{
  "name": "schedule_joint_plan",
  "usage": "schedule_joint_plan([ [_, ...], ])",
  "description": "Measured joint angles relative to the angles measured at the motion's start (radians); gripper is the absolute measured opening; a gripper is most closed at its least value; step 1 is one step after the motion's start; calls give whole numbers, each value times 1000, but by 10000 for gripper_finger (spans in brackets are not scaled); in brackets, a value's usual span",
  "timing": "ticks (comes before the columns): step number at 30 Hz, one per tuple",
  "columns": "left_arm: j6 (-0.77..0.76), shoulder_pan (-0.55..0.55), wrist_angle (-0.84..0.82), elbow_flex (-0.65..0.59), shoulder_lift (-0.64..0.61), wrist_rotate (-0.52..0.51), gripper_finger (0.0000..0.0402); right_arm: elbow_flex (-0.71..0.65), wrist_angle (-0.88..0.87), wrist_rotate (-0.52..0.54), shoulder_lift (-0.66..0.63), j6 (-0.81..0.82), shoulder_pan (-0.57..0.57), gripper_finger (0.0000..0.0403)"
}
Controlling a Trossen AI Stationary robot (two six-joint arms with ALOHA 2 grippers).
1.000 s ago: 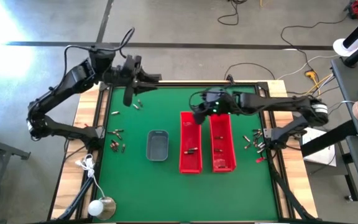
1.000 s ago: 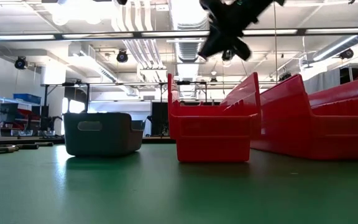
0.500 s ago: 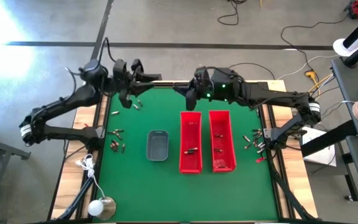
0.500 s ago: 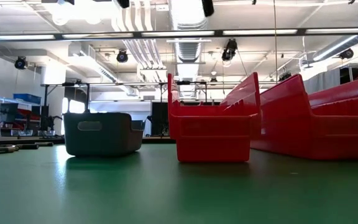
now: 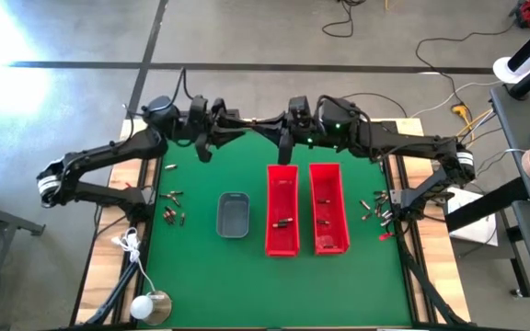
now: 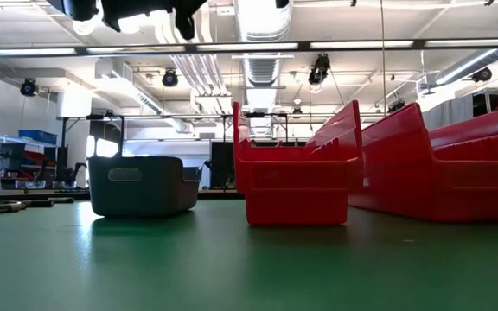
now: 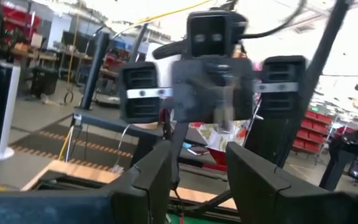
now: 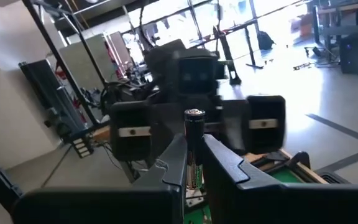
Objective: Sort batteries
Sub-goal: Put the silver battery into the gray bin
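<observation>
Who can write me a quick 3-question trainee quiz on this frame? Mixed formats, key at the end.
1. True or false: the right gripper is shut on a battery.
2. Multiple choice: where do the two grippers sit? A) over the grey tray B) facing each other near the table's far edge C) over the red bins
3. Fill in: the left gripper's fingers are ____, with nothing between them.

Key: 1 true; 2 B; 3 open
</observation>
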Motion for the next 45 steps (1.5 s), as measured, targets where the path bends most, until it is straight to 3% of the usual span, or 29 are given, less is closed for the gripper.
schedule_joint_plan([
  [4, -25, 0, 4, 19, 37, 6, 143, 0, 2, 2, 0, -1, -2, 28],
  [10, -37, -6, 26, 56, 88, 109, 143, 0, 3, 15, 12, -1, -10, 28],
  [22, -55, -18, 31, 110, 119, 71, 137, 0, -9, 71, 13, -11, -10, 28],
  [37, -64, -26, 35, 110, 138, 46, 22, 0, -18, 89, 13, -10, -9, 28],
  [45, -60, -39, 68, 110, 151, 23, 58, -1, -23, 90, 11, -11, -9, 28],
])
